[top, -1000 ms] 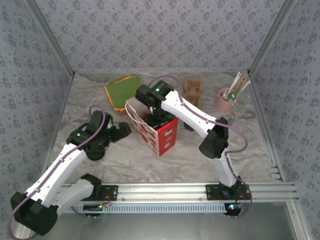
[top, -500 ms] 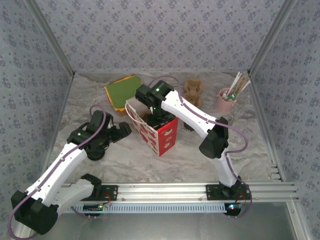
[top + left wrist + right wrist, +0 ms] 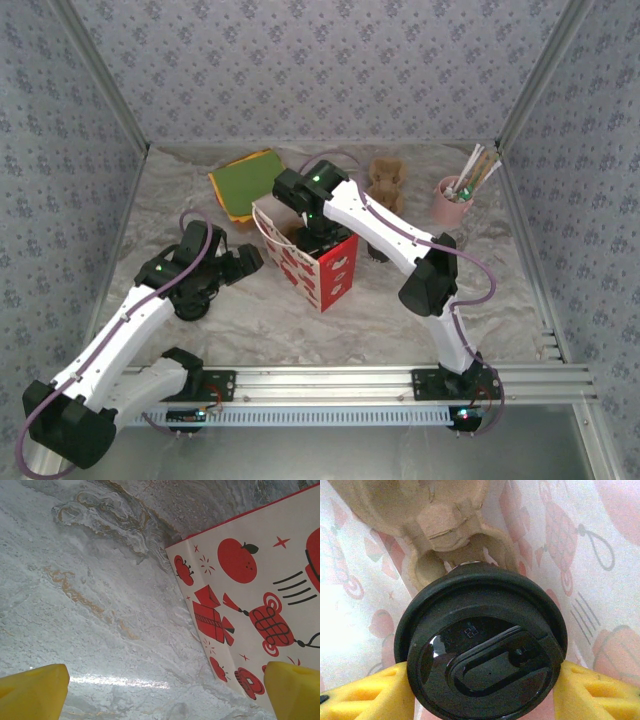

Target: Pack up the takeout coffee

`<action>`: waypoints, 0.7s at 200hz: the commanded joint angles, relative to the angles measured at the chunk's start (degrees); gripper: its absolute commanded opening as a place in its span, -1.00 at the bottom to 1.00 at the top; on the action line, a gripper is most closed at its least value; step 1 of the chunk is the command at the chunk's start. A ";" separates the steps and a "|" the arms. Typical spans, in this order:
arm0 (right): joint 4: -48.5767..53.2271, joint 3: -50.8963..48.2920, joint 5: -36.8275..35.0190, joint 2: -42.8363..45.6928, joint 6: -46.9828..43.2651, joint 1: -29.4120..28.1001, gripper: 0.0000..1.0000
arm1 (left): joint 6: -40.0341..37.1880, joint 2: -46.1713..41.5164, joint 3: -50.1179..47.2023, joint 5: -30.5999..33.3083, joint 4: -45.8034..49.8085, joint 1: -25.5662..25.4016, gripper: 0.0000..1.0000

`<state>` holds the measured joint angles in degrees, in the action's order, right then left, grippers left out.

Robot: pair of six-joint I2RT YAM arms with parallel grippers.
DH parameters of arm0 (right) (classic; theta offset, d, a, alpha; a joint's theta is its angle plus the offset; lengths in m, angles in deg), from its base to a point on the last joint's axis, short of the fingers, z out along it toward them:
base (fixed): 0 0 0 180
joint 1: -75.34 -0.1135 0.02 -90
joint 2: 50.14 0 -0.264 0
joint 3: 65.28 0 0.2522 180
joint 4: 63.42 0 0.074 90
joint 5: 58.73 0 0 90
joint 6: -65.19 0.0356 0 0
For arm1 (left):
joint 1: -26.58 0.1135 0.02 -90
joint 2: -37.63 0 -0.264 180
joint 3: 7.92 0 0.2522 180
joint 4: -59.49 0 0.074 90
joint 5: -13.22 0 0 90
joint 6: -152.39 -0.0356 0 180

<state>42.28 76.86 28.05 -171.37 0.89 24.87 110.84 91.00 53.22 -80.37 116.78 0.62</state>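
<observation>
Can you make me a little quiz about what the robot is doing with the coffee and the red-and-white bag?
1. True or false: the left gripper is open and holds nothing.
2. Pick one: what is the right gripper holding? A) a straw B) the takeout coffee C) a green napkin
3. Fill in the blank: inside the paper bag, below the coffee, sits a brown cardboard ____.

Key: 1 true; 2 B; 3 cup carrier.
</observation>
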 commanded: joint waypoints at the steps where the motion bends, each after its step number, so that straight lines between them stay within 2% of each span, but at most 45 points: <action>1: 2.17 -0.69 -0.98 2.14 0.58 0.38 0.27 | -0.72 0.10 0.70 -0.49 -0.19 0.24 1.00; 140: -0.34 -3.92 -0.16 2.93 0.50 0.61 0.27 | -0.55 -0.17 0.34 -0.58 -0.02 0.25 0.99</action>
<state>41.43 73.73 28.07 -170.74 0.89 25.13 110.84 91.00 53.22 -80.37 116.78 0.62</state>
